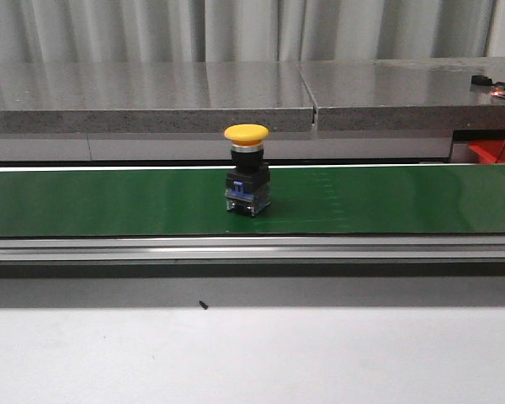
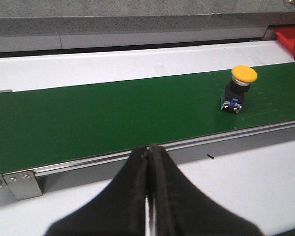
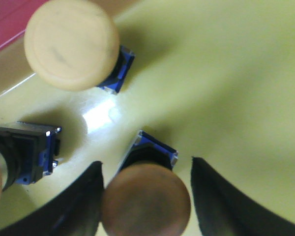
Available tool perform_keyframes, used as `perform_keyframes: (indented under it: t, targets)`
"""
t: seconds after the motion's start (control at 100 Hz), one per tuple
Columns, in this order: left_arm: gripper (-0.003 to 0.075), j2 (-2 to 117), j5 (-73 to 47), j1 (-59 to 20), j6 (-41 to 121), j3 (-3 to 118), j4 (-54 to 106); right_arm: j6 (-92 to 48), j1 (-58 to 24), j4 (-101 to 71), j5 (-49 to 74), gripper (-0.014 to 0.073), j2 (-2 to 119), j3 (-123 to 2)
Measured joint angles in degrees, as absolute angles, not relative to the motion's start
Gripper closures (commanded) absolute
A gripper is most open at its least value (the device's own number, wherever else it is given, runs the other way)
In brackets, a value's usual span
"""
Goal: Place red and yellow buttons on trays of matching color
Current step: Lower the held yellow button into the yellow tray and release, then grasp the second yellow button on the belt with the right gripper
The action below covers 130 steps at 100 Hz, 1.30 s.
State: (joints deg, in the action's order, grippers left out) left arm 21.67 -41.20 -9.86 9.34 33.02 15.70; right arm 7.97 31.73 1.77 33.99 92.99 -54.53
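Green belt (image 1: 109, 202): yellow button (image 1: 247, 168) upright | left claw (image 2: 148, 162) clenched, empty | right claw (image 3: 145, 189) released, straddling a button (image 3: 146, 201) on yellow tray (image 3: 236, 73)

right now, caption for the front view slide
A yellow button stands upright on the green conveyor belt, no arm in view.

Yellow button (image 1: 247, 169) stands alone mid-belt on green conveyor (image 1: 109, 202); open belt at its 3 and 9 o'clock. Grey ledge (image 1: 151, 97) walls off 12. Yellow tray (image 3: 226, 73): three buttons crowd right gripper (image 3: 146, 196), one between its spread fingers.
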Motion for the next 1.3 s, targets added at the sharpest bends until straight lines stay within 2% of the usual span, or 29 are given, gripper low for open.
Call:
perform_keyframes:
  t: [0.08, 0.3, 0.64, 0.9, 1.3]
  targets:
    - [0.0739, 21.7, -41.2, -9.9, 9.3, 33.0, 15.7, 8.0, 31.7, 1.8, 34.0, -0.0028, 93.0, -54.5]
    - [0.0739, 21.7, -41.2, -9.9, 9.3, 33.0, 15.7, 8.1, 31.7, 1.8, 34.3, 0.0006, 91.3, -54.5]
    - [0.0739, 21.7, -41.2, -9.9, 9.3, 33.0, 15.7, 8.1, 30.0, 1.1, 34.9, 0.0014, 80.7, -53.1]
    - [0.0739, 21.7, -41.2, -9.9, 9.3, 33.0, 15.7, 8.1, 20.8, 1.0, 36.1, 0.0014, 74.9, -52.2]
    - [0.0739, 21.7, -41.2, -9.9, 9.3, 33.0, 15.7, 6.0, -0.3, 1.1, 40.2, 0.0014, 74.7, -54.7]
